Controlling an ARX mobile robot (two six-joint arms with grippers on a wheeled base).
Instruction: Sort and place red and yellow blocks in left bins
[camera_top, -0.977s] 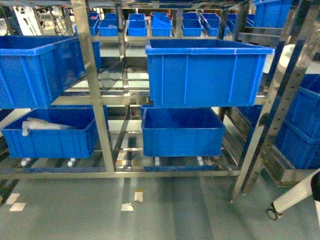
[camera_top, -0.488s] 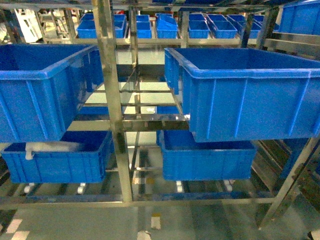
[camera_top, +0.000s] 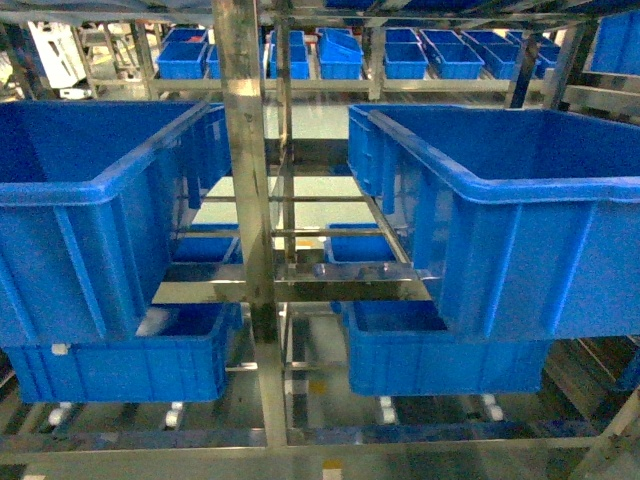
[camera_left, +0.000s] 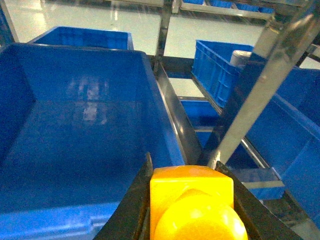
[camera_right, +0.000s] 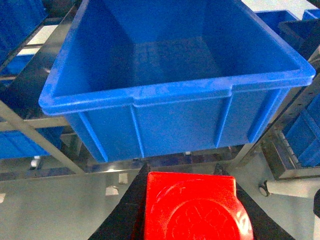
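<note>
Between fingers (camera_left: 135, 200) — yellow block (camera_left: 192, 202), unmarked

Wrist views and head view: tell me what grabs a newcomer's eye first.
The yellow block fills the bottom of the left wrist view, clamped in the left gripper short of the near rim of a big blue crate. The red block sits likewise in the right gripper, short of another crate. The head view shows both crates on a steel rack.
</note>
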